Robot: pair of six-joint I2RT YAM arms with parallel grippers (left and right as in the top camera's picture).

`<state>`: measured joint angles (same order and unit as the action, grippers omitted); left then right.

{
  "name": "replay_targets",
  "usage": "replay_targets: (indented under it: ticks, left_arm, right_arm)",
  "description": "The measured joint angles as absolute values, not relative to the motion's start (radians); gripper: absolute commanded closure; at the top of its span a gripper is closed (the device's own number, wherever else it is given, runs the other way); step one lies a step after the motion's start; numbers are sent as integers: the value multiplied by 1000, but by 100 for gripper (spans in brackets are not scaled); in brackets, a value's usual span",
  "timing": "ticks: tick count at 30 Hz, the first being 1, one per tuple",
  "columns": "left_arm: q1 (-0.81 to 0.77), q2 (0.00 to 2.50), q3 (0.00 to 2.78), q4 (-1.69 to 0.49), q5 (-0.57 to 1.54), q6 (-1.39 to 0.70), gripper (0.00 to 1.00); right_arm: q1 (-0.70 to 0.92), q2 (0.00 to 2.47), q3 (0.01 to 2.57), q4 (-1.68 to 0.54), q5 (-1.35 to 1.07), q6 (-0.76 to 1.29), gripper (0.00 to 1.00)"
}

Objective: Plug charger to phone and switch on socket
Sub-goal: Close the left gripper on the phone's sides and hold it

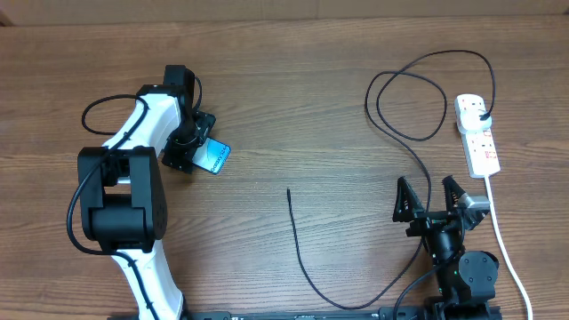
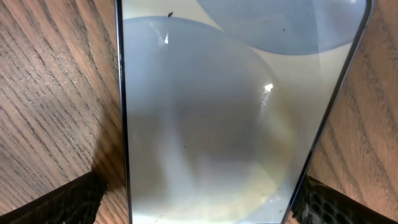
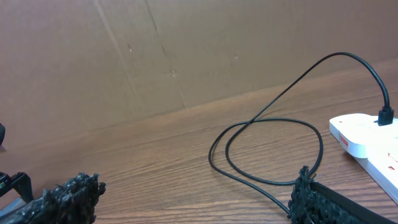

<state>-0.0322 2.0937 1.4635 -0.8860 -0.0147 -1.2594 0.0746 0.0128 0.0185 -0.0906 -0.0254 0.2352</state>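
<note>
The phone (image 1: 216, 157), blue screen up, lies on the table left of centre, half hidden under my left gripper (image 1: 189, 151). In the left wrist view the phone (image 2: 211, 124) fills the frame between the two fingers of the left gripper (image 2: 199, 199), which is open, with a thin gap at the left finger. The black charger cable (image 1: 296, 240) has its free tip (image 1: 289, 190) mid-table and its plug (image 1: 483, 116) in the white socket strip (image 1: 480, 147). My right gripper (image 1: 442, 200) is open and empty, well above the table, left of the strip.
The cable loops (image 3: 339, 55) across the table ahead of the right gripper (image 3: 193, 193) and passes close to its right finger. The strip (image 3: 364, 140) lies at the right, its white cord (image 1: 503, 242) running toward the front edge. A cardboard wall stands behind.
</note>
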Motion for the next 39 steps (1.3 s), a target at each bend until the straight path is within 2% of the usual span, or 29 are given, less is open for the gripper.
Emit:
replay_targets:
  ticks: [39]
  left_arm:
    - [-32,2093,1460,-892,-12,-1266,13]
  right_arm:
    - [75,13,19,-90,-25,235,0]
